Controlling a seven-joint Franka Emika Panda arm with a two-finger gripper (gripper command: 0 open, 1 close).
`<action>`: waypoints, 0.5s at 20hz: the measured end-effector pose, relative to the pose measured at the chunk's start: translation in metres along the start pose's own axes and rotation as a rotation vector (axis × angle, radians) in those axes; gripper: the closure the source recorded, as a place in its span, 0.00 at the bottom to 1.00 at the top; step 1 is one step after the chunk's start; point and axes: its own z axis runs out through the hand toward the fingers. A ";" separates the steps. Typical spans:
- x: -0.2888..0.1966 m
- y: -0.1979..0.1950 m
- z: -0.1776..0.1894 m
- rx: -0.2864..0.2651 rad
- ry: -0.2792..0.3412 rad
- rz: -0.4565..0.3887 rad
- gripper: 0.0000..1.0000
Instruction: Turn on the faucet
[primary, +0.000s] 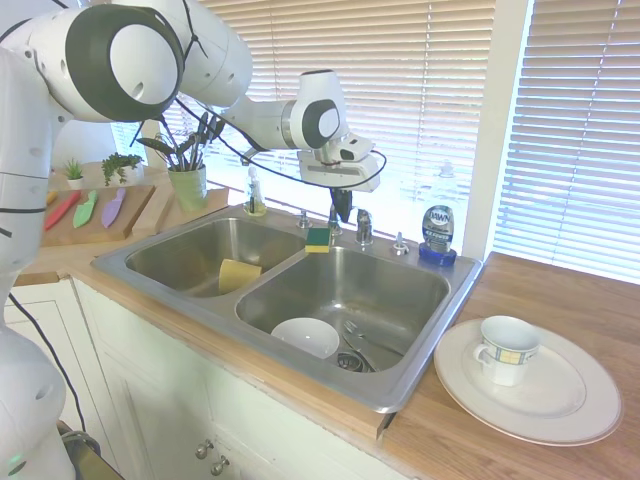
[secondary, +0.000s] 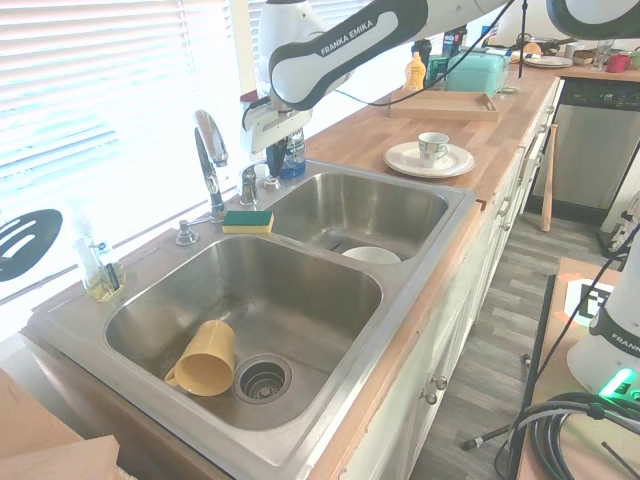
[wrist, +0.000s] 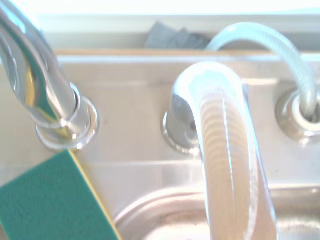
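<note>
Hovering just above the back ledge of the sink (primary: 420, 375), the tool (primary: 341, 210) points straight down in the first exterior view, its dark fingers close together with nothing between them that I can make out. The lever handle (primary: 364, 226) of the faucet stands just beside the fingertips, on the side toward the blue-labelled soap bottle (primary: 438, 232); the green and yellow sponge (primary: 319, 239) lies on the ledge on the other side. From here the risk, as I judge it, is a descent that lands next to the lever rather than on it, so the fingers press the steel ledge or shove the sponge into the basin.

Seen from the second exterior view, the faucet (secondary: 209, 150) rises in its tall arch near the window, and the lever handle (secondary: 250, 180) sits between it and the tool (secondary: 272, 160), which hangs near but apart from the lever. Whether the fingers are parted at all is hard to tell here. A sideways push at the wrong height could slide over the rounded chrome; a push toward the spout could knock the arm against the gooseneck.

Close up, the wrist view shows the lever handle (wrist: 227, 150) as a curved chrome bar running toward the camera, with the faucet's base (wrist: 65, 125) and the sponge (wrist: 50, 200) on one side and a small fitting with a clear hose (wrist: 300, 117) on the other. Slick metal gives little grip, so a glancing contact would likely slip off and leave the water unopened.
</note>
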 end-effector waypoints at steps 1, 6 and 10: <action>0.000 -0.001 -0.001 0.005 0.006 0.001 1.00; 0.003 -0.006 -0.007 0.039 0.061 0.004 1.00; 0.005 -0.010 -0.015 0.081 0.121 -0.011 1.00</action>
